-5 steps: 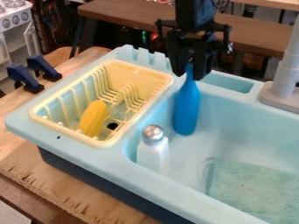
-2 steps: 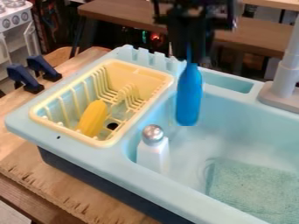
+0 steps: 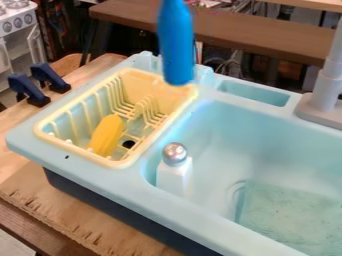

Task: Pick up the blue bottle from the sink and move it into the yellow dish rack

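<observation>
A blue bottle (image 3: 176,45) hangs upright in the air at the top of the camera view, its upper end cut off by the view's edge. Its base is in front of the back right corner of the yellow dish rack (image 3: 127,163). Inside the rack, a yellow corn cob (image 3: 106,135) leans toward the front. A white shaker with a silver top (image 3: 175,172) stands upright in the sink (image 3: 220,122), near its left wall.
A grey faucet (image 3: 327,85) rises at the right behind the sink. A greenish textured patch (image 3: 290,215) covers part of the basin floor. Two dark blue clamps (image 3: 28,90) sit on the wooden counter at the left. A brown bench (image 3: 280,37) stands behind.
The blue bottle has risen from the basin, first straight up in the gripper, then farther up and to the left. The corn cob and shaker have stayed put.
</observation>
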Available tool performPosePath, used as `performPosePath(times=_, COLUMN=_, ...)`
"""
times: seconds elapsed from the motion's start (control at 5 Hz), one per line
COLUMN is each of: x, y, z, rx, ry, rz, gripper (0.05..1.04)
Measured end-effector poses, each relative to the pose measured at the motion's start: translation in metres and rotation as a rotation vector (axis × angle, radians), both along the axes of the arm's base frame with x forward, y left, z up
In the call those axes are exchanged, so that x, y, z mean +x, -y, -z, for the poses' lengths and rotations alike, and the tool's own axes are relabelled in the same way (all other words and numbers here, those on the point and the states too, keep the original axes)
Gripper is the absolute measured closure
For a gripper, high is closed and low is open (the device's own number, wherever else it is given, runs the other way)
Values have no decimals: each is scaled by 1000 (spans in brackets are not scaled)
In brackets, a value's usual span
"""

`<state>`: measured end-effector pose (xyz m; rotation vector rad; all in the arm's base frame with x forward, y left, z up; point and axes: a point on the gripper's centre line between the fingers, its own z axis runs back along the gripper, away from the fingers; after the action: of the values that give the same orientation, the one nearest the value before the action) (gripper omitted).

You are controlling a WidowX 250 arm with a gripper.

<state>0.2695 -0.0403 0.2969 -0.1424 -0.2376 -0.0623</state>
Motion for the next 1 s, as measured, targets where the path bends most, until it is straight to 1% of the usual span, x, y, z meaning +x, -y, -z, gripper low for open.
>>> performPosePath(times=0.2, x=-4, y=-28, z=-8, rx=11, ry=6, rz=-102, gripper=737)
performPosePath(times=0.4, x=5, y=-47, z=-3, rx=14, ry=6, rz=-151, gripper=737)
performPosePath(times=0.8, x=31, y=-84, z=23, rx=-7, ry=-13, rz=-223, gripper=737)
performPosePath(times=1.0, x=44, y=-91, z=45, rx=-22, ry=-79, rz=-221, gripper=737)
